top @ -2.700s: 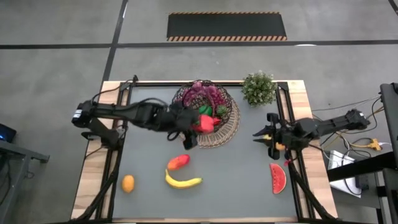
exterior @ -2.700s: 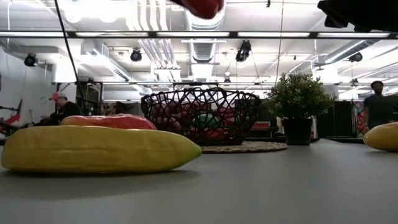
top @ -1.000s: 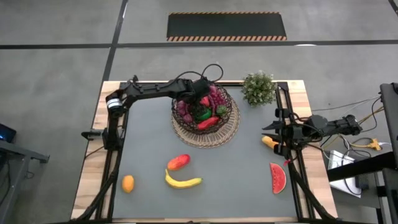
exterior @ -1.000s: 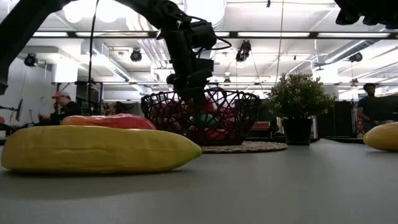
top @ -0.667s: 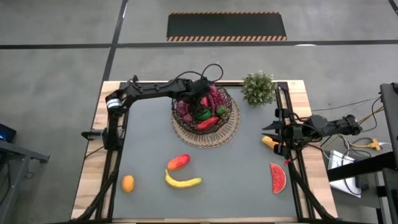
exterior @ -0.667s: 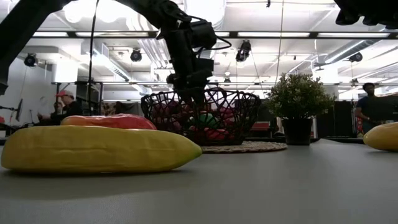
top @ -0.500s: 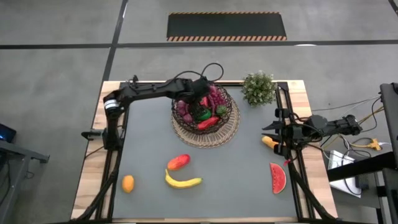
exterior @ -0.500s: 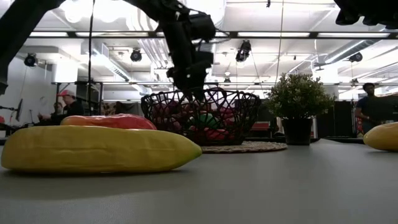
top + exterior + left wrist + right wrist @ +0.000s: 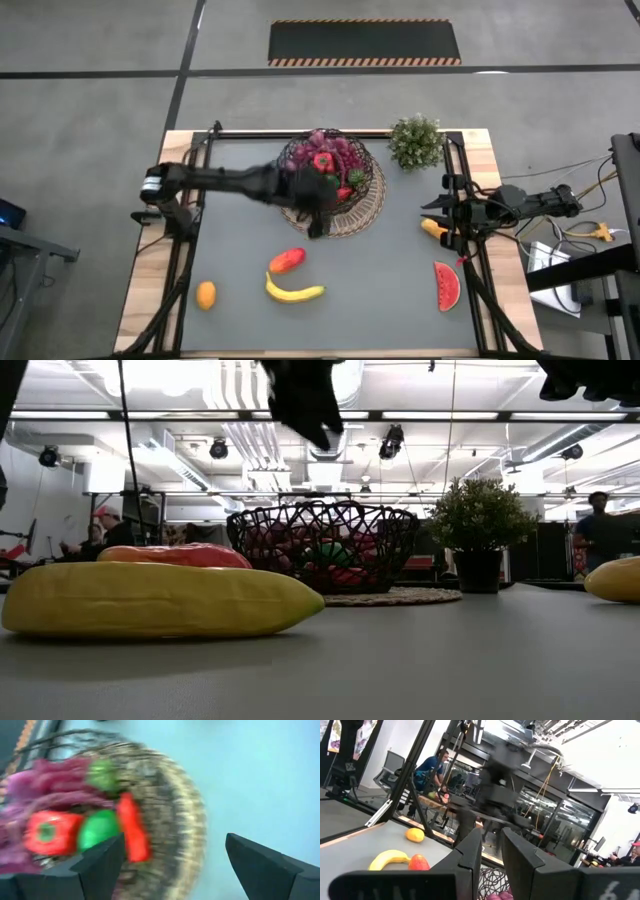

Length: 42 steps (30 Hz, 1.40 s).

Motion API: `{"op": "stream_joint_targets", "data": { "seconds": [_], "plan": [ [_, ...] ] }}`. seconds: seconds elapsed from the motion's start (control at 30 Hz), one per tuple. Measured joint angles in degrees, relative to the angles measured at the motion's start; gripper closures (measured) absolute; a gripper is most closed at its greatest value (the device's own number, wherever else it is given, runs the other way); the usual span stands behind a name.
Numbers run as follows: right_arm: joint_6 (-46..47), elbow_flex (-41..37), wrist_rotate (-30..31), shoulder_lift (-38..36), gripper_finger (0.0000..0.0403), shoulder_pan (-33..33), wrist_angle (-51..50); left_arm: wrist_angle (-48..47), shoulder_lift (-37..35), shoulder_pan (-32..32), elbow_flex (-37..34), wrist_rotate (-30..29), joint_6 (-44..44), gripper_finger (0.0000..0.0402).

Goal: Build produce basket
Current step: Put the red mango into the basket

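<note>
The tabletop (image 9: pixel 390 270) has a smooth matt grey surface, with bare pale wood along its left and right edges. The basket (image 9: pixel 322 546) is dark open wire, and it stands on a rough woven tan mat (image 9: pixel 395 597). The banana (image 9: pixel 150 600) looks like smooth plastic with soft shine. The watermelon slice (image 9: pixel 446 285) looks smooth.

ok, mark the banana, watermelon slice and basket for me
banana (image 9: pixel 294 292): high view, middle of the yellow fruit.
watermelon slice (image 9: pixel 446 286): high view, red flesh at its centre.
basket (image 9: pixel 322 509): low view, dark wire rim at the top.
</note>
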Motion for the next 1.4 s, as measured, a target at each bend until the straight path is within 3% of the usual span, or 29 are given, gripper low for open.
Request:
{"op": "stream_joint_targets", "data": {
  "seconds": [0.2,0.4,0.57,0.87,1.17,1.4],
  "plan": [
    [0.6,0.0,0.0,0.0,0.0339,0.0,0.0,-2.7,0.0,-9.9,-0.1,0.1,-7.5,0.0075],
    [0.6,0.0,0.0,0.0,0.0339,0.0,-0.3,-10.5,0.1,-17.5,-0.4,0.1,-24.2,0.0075],
    [0.5,0.0,0.0,0.0,0.0339,0.0,-0.3,-11.1,0.2,-21.3,-6.2,-0.1,-32.6,0.0075],
    [0.5,0.0,0.0,0.0,0.0339,0.0,-0.2,-3.0,0.2,-20.9,-21.7,-3.4,-35.7,0.0075],
    [0.4,0.0,0.0,0.0,0.0339,0.0,-0.2,5.7,0.2,-18.9,-28.9,-3.3,-35.7,0.0077],
    [0.4,0.0,0.0,0.0,0.0339,0.0,-0.2,6.2,0.2,-18.9,-30.3,-3.1,-35.7,0.0137]
  ]
}}
